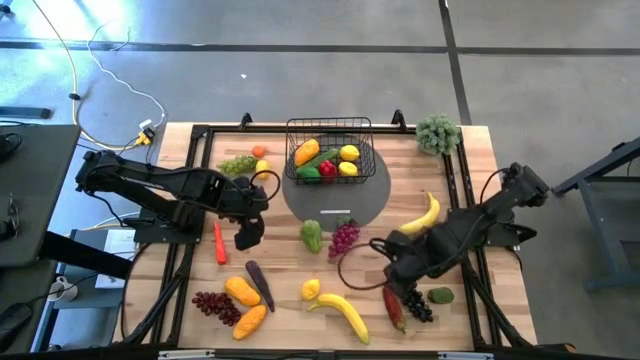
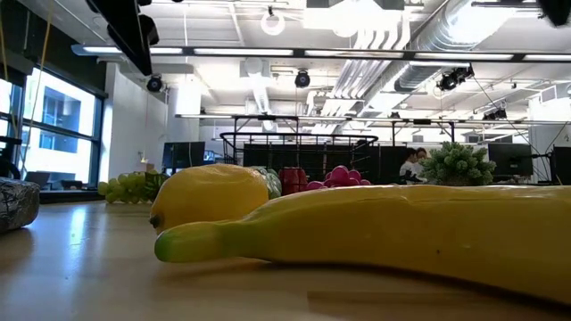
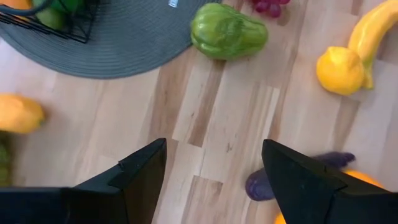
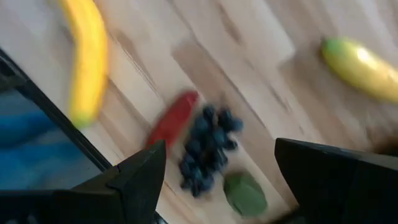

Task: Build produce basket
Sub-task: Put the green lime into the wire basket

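Nearest item, low view: one yellow banana [image 2: 401, 236] lying along the tabletop [image 2: 80, 276], a lemon [image 2: 210, 196] just behind its stem end.

Basket [image 1: 330, 150] — black wire mesh, upright on the grey round mat [image 1: 370, 195] at the far middle of the tabletop. Contents: orange, green, red and yellow pieces, not yet heaped.

Loose produce, high view: green grapes [image 1: 237, 164] left of the basket; carrot [image 1: 219, 243]; green pepper [image 1: 312, 235]; purple grapes [image 1: 343, 237]; a second banana [image 1: 424, 215]; eggplant [image 1: 260, 285]; dark grapes [image 1: 416, 305] touching a red pepper [image 1: 393, 306]; a small green piece [image 1: 440, 295] beside them. More pieces lie along the near left edge.

Left gripper [image 1: 248, 232] — over bare wood between carrot and green pepper, fingers [image 3: 134, 177] part open, holding nothing.

Right gripper [image 1: 400, 278] — well above the dark grapes and red pepper, fingers [image 4: 140, 174] part open, holding nothing.

Bushy plant [image 1: 438, 133] at the far right corner, not produce.

Risks, as judged: the right fingers could close on grapes and pepper together, since the two touch, or push one aside. The grape bunch is lumpy and may slip. A carry to the basket crosses the second banana and purple grapes — a low path could sweep them. Both arms reaching the basket at once could collide.
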`<state>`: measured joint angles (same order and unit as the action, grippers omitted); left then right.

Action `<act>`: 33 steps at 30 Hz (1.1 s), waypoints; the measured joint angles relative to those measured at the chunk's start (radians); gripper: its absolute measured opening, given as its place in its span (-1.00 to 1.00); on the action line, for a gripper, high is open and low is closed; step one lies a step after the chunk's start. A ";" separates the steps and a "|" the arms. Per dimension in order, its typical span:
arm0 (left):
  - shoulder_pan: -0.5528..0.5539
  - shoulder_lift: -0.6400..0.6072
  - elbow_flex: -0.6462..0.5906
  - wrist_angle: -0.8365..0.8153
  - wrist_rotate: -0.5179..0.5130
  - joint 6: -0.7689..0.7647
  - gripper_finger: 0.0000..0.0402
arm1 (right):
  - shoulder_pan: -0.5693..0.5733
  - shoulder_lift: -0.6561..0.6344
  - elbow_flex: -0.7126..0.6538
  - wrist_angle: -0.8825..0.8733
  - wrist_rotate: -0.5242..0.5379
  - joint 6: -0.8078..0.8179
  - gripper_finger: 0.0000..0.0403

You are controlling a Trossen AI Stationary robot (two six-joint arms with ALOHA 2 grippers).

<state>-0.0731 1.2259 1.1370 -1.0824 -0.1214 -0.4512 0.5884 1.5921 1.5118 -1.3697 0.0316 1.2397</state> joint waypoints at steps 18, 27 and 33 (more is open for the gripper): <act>0.000 0.000 0.000 0.001 0.005 -0.042 0.26 | 0.154 0.000 -0.300 0.085 -0.215 0.065 0.40; 0.000 0.000 0.000 0.002 0.001 -0.063 0.26 | 0.211 0.000 -0.403 0.169 -0.285 0.064 0.40; 0.000 0.000 0.000 0.002 0.001 -0.097 0.26 | 0.252 0.000 -0.459 0.266 -0.295 0.063 0.40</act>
<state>-0.0731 1.2259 1.1370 -1.0801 -0.1200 -0.5487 0.8401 1.5925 1.0528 -1.1036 -0.2630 1.3029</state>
